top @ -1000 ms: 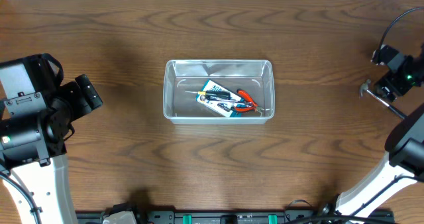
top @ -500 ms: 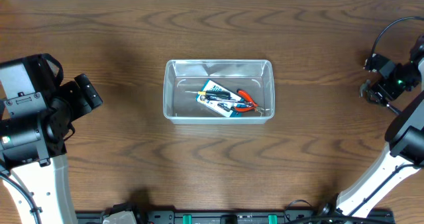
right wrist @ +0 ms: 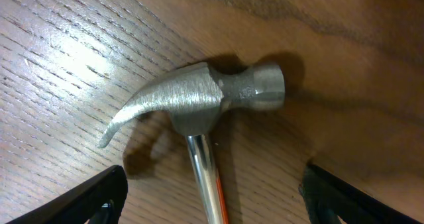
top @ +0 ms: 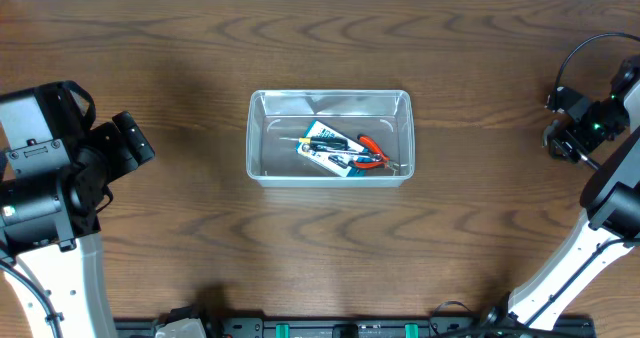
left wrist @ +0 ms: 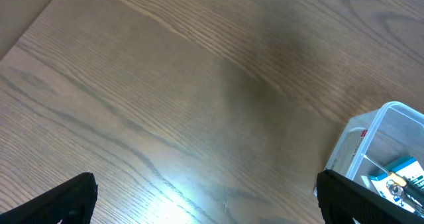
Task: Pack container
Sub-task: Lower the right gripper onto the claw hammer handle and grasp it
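Right hand (right wrist: 212, 201) now closer over hammer (right wrist: 199, 101)

Tools (top: 340, 150) crowd right half of container (top: 268, 143).

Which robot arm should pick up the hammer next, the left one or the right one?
Right. The right gripper hangs open just above the hammer, while the left gripper sits far off, on the other side of the container.
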